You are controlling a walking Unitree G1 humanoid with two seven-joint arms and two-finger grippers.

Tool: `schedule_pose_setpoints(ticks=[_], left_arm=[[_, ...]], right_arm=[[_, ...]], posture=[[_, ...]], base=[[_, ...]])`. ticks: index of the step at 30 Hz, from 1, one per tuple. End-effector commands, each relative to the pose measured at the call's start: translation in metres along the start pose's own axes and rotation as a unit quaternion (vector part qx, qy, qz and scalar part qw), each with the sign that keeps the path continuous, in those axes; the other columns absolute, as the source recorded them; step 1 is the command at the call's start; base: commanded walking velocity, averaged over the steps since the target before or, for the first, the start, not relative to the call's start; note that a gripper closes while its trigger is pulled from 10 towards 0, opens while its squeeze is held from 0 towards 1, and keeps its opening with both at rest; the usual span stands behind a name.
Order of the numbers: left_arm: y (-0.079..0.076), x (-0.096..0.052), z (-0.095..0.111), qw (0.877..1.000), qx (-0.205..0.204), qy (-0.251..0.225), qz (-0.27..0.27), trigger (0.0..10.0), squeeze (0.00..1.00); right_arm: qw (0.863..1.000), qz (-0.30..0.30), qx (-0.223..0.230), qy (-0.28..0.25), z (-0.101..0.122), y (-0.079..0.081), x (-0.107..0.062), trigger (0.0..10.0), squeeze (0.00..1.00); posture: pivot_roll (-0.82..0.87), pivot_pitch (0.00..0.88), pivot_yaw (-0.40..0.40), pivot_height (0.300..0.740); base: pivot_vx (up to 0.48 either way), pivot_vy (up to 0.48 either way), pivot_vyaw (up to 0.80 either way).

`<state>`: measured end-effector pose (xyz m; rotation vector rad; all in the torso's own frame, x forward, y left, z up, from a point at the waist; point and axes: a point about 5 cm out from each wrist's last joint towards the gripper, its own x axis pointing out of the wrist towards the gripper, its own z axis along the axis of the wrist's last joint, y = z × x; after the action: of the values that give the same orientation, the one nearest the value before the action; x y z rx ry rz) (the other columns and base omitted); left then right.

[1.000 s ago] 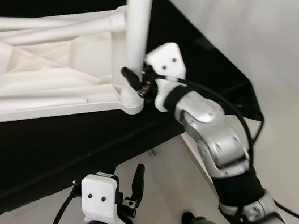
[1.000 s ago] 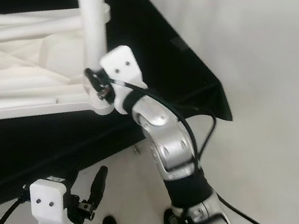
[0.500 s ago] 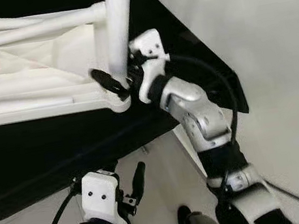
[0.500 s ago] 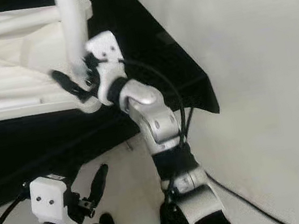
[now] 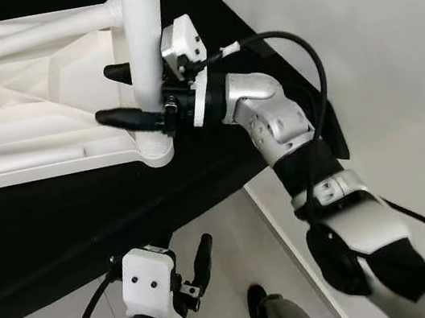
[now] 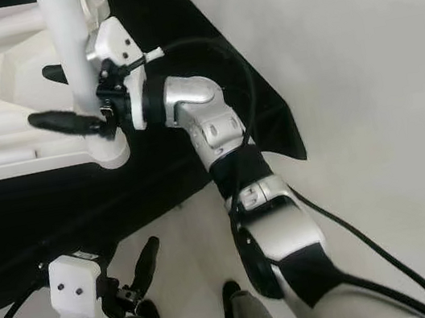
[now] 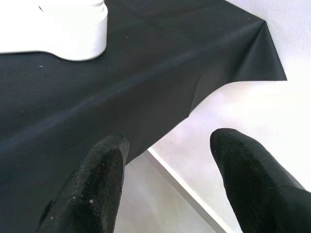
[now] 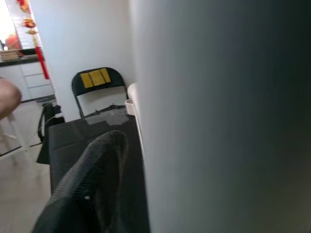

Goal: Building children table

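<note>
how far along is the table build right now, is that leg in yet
Done: the white tabletop lies upside down on the black cloth, and one white leg stands upright in its corner socket.
In hand: the right gripper has its fingers around that leg just above the socket.
Left: other legs lie loose on the underside, not yet fitted. The left gripper hangs open below the cloth's edge.

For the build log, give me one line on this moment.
right gripper: fingers either side of upright white leg | white tabletop: upside down on black cloth | left gripper: open, idle
</note>
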<state>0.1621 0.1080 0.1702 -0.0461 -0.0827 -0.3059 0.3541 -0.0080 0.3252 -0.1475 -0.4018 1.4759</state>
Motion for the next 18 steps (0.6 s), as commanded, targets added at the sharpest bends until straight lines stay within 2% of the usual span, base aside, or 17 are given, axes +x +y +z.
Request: schedule_pose_setpoints(ticks=[1, 8, 12, 14, 15, 16, 17, 18], left_arm=[[-0.003, -0.004, -0.001, 1.000, -0.002, 0.010, 0.001, 10.0, 0.00], [-0.004, -0.007, -0.001, 1.000, -0.006, 0.015, 0.001, 10.0, 0.00], [-0.005, -0.009, -0.001, 1.000, -0.008, 0.016, 0.000, 10.0, 0.00], [-0.005, -0.009, -0.002, 1.000, -0.010, 0.017, -0.001, 10.0, 0.00], [-0.006, -0.010, -0.001, 1.000, -0.011, 0.017, -0.001, 10.0, 0.00], [-0.006, -0.010, -0.001, 1.000, -0.011, 0.017, -0.001, 10.0, 0.00], [-0.006, -0.011, -0.001, 1.000, -0.011, 0.017, -0.001, 10.0, 0.00], [-0.006, -0.012, 0.000, 1.000, -0.012, 0.017, -0.001, 10.0, 0.00]], right_arm=[[0.999, 0.046, -0.006, -0.011, 0.002, 0.005, 0.006, 0.0, 0.00], [0.997, 0.081, -0.008, -0.014, 0.002, 0.003, 0.003, 0.0, 0.00], [0.998, 0.058, -0.017, 0.001, -0.004, 0.001, -0.001, 0.0, 0.00], [0.999, -0.010, -0.019, 0.041, -0.017, -0.001, -0.008, 0.0, 0.00], [0.990, -0.115, -0.005, 0.079, -0.034, -0.003, -0.015, 0.0, 0.00], [0.990, -0.115, -0.005, 0.079, -0.034, -0.003, -0.015, 0.0, 0.00], [0.976, -0.190, 0.002, 0.106, -0.046, -0.003, -0.020, 0.0, 0.00], [0.929, -0.341, 0.035, 0.138, -0.066, 0.004, -0.040, 0.0, 0.00]], posture=[[0.10, 0.376, -0.103, 0.740], [0.09, 0.381, -0.098, 0.740], [0.08, 0.380, -0.097, 0.740], [0.07, 0.382, -0.107, 0.740], [0.05, 0.387, -0.119, 0.740], [0.05, 0.387, -0.119, 0.740], [0.05, 0.387, -0.119, 0.740], [0.06, 0.390, -0.119, 0.740]], base=[[0.000, 0.000, 0.00], [0.000, 0.000, 0.00], [0.000, 0.000, 0.00], [0.000, 0.000, 0.00], [0.000, 0.000, 0.00], [0.000, 0.000, 0.00], [0.000, 0.000, 0.00], [0.000, 0.000, 0.00]])
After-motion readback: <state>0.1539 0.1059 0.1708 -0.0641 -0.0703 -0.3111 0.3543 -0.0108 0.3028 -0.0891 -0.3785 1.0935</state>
